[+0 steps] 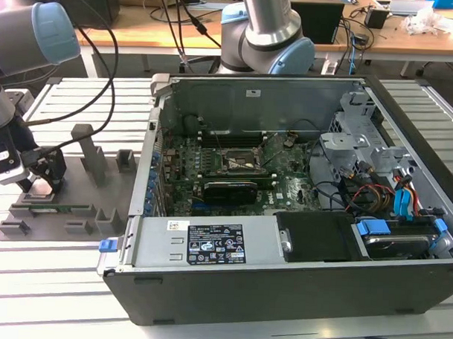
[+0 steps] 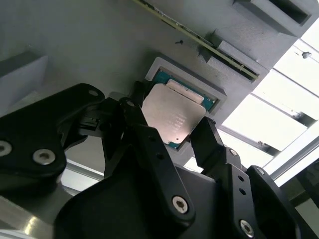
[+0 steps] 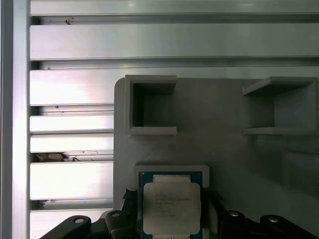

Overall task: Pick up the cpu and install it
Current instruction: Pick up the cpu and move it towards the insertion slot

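- The cpu (image 2: 173, 117) lies flat in its recess on the fixture (image 3: 224, 149), held square for pickup.
- The gripper (image 2: 174, 132) straddles it, fingers (image 2: 207, 142) apart, flanking opposite edges, not clamped.

Cluttered wooden desks (image 1: 410, 38) behind

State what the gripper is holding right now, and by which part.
Cannot be told: the gripper straddles the cpu, fingers beside two opposite edges, the chip in its grey fixture recess.
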Motion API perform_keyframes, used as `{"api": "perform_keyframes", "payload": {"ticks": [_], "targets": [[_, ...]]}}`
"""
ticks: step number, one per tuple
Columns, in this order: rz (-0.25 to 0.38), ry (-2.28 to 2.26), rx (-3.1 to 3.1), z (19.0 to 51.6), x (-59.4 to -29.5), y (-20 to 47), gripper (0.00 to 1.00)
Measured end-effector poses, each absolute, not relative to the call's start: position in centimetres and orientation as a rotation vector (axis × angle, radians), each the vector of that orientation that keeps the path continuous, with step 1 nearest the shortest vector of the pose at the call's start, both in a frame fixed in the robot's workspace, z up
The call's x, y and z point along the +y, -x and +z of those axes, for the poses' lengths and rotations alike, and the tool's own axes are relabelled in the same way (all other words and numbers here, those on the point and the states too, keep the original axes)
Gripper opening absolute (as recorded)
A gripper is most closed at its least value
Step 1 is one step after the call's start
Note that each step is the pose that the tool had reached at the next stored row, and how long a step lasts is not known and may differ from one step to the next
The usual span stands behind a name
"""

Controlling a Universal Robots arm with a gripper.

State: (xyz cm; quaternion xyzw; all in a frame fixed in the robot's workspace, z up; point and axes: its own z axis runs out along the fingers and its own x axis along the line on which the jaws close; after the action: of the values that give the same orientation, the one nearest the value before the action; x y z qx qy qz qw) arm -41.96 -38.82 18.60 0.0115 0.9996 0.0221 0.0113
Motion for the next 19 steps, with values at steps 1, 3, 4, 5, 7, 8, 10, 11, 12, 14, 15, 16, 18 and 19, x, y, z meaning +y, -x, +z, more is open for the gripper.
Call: {"api": "perform_keyframes", "payload": {"ticks": [1,3,4,5,7,8,10,11,12,14,15,16,18,19], "targets": [[0.069,-0.036,3.118,18.60,-38.81,41.96,0.64],[0.069,-0.036,3.118,18.62,-38.81,41.96,0.64],[0.069,-0.036,3.118,18.67,-38.81,41.95,0.64],[0.069,-0.036,3.118,18.72,-38.81,41.96,0.64],[0.069,-0.036,3.118,18.72,-38.81,41.96,0.64],[0.069,-0.036,3.118,18.72,-38.81,41.96,0.64],[0.069,-0.036,3.118,18.75,-38.81,41.96,0.64],[0.069,-0.036,3.118,18.75,-38.81,41.96,0.64],[0.069,-0.036,3.118,18.76,-38.81,41.96,0.62],[0.069,-0.036,3.118,18.78,-38.81,41.96,0.55],[0.070,-0.036,3.118,18.79,-38.81,41.96,0.55],[0.070,-0.036,3.118,18.79,-38.81,41.96,0.55],[0.070,-0.036,3.118,18.81,-38.81,41.96,0.55],[0.069,-0.036,3.118,18.87,-38.81,41.96,0.55]]}}
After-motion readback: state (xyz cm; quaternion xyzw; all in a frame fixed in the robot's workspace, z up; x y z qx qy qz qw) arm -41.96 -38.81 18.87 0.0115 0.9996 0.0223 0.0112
